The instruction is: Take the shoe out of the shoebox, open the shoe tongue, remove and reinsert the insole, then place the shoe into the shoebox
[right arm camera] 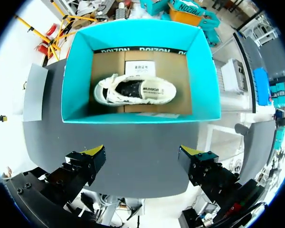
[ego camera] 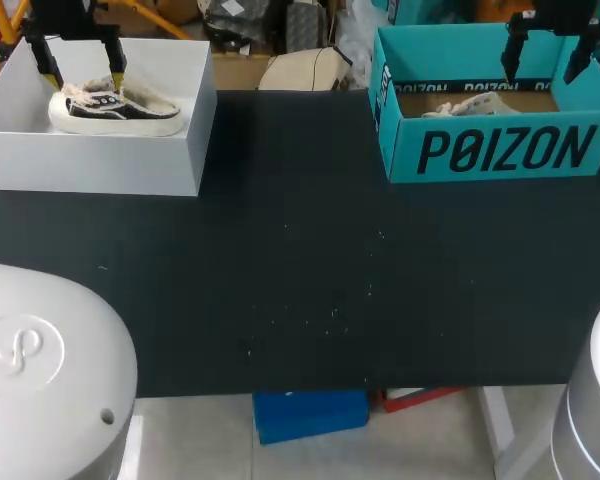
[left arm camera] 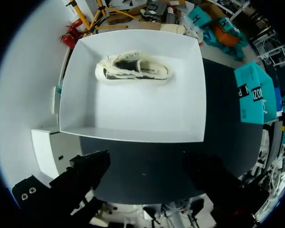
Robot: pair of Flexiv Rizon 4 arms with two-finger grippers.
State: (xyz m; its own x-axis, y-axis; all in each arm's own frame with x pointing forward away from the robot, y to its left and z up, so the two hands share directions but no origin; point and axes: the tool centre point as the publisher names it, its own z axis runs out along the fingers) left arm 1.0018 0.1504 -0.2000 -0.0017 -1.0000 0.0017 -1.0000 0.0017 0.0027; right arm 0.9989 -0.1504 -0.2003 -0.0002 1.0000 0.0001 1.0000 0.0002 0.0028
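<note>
Dark and matte, the bench (ego camera: 300, 300) carries two boxes along its far edge. At the left stands a white shoebox (ego camera: 100, 165) with a dark, fleece-lined shoe (ego camera: 115, 108) upright on its sole inside, close along one long wall. At the right stands a teal shoebox (ego camera: 500, 150) with a pale second shoe (right arm camera: 135, 90) on its cardboard floor.

The left pincer (ego camera: 81, 68) hangs over the white shoebox with its fingers spread wide and nothing between them. The right pincer (ego camera: 545, 58) hangs over the teal shoebox, equally wide and empty. No shoe is out yet, so the task looks to be at its very first step.

Several things could go wrong from here:
- **Snagging the wall.** The shoe sits near a wall, so a finger coming straight down may strike the rim or wedge between shoe and cardboard.
- **Slipping grip.** The fleece collar looks soft, and a pinch on it alone may slide off or drag the lining without raising the shoe.
- **Box moving.** The box looks light, and an off-centre pull could make it tip, skid or rise with the shoe.
- **Upper collapsing.** Fingers that close across the opening may crush the upper, making the tongue and insole harder to reach.
- **Arms crossing.** With both arms working, reaches toward the middle of the bench could cross.
</note>
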